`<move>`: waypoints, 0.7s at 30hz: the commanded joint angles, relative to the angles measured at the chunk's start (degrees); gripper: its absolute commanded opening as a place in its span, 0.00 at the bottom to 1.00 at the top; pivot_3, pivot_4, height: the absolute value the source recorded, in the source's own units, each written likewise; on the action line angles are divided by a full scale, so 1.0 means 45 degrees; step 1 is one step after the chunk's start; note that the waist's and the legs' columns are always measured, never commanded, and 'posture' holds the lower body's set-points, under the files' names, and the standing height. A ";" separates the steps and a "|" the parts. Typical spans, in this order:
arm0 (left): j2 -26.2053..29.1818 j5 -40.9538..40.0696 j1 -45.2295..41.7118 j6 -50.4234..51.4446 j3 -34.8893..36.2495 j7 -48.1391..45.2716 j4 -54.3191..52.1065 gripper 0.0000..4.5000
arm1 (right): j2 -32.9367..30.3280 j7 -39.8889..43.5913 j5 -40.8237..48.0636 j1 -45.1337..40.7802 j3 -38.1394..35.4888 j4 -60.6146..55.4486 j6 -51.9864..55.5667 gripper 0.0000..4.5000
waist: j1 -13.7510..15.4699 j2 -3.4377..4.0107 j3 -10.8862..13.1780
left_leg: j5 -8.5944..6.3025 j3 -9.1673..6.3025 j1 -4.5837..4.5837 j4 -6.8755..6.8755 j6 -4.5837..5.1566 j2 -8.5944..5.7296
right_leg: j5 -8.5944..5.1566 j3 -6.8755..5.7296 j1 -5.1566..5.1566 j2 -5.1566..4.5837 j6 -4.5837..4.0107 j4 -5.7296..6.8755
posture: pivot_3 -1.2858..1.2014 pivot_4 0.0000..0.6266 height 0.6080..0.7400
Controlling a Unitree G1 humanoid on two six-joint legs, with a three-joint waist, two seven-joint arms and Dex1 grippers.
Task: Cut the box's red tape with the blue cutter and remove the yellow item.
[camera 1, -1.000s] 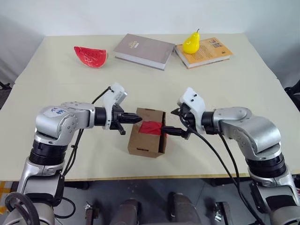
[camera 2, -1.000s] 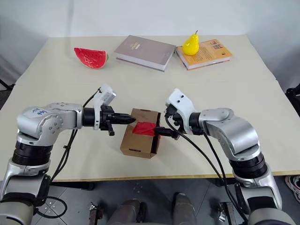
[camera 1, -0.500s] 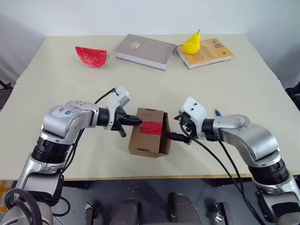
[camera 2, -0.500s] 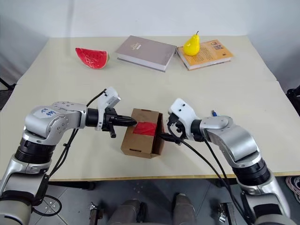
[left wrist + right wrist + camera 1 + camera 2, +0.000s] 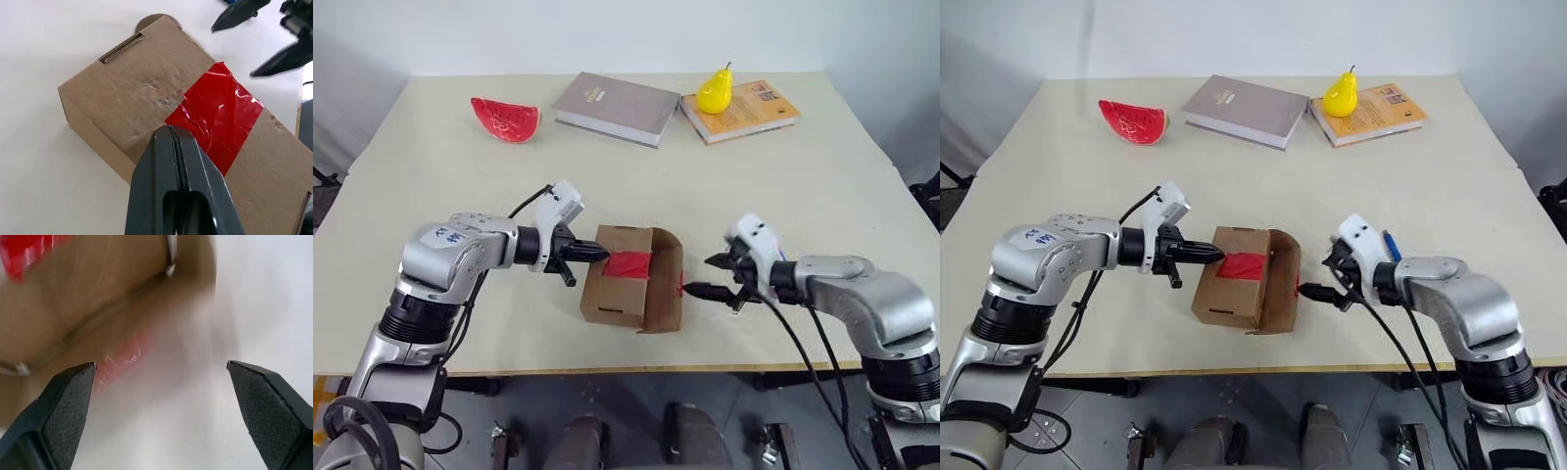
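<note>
Keep shut left gripper [image 5: 597, 253] pressing box [image 5: 617, 289] steady (flap open); reach wide-open right gripper [image 5: 710, 275] inside slowly.

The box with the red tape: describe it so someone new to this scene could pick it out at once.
On the beige table, look at the near middle, between the left gripper and the right gripper. The box is a small brown cardboard carton with one flap swung out. Only it bears the red tape; the books lie at the far edge.

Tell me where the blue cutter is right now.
In the right eye view, the blue cutter lies on the table at the robot's right, just behind the right tool.
</note>
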 commanded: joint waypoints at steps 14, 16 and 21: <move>-0.0438 0.0488 0.0072 -0.0440 -0.0002 0.0169 0.0184 0.00 | 0.2367 -0.1239 0.1531 -0.0970 -0.0285 0.2211 0.2865 0.99 | -0.0051 -0.0004 -0.0005 | 0.0004 0.0005 0.0011 0.0000 0.0002 -0.0010 | 0.0000 0.0022 -0.0003 0.0002 0.0000 0.0022 | 0.52 0.24 1.00; -0.0466 0.0514 0.0056 -0.0448 0.0005 0.0176 0.0191 0.00 | 0.2854 -0.1374 0.1502 -0.1311 -0.0072 0.2638 0.2840 0.99 | -0.0094 -0.0006 -0.0007 | 0.0005 0.0004 0.0017 0.0000 -0.0001 -0.0005 | 0.0000 0.0020 -0.0003 0.0008 0.0000 0.0025 | 0.52 0.24 1.00; -0.0487 0.0556 0.0061 -0.0421 0.0077 0.0240 0.0149 0.00 | 0.3884 -0.1813 0.1515 -0.2102 0.0078 0.3290 0.3182 0.99 | -0.0188 -0.0005 -0.0008 | 0.0012 0.0018 0.0028 -0.0003 -0.0014 0.0010 | 0.0000 0.0029 -0.0010 0.0021 0.0000 0.0040 | 0.52 0.24 1.00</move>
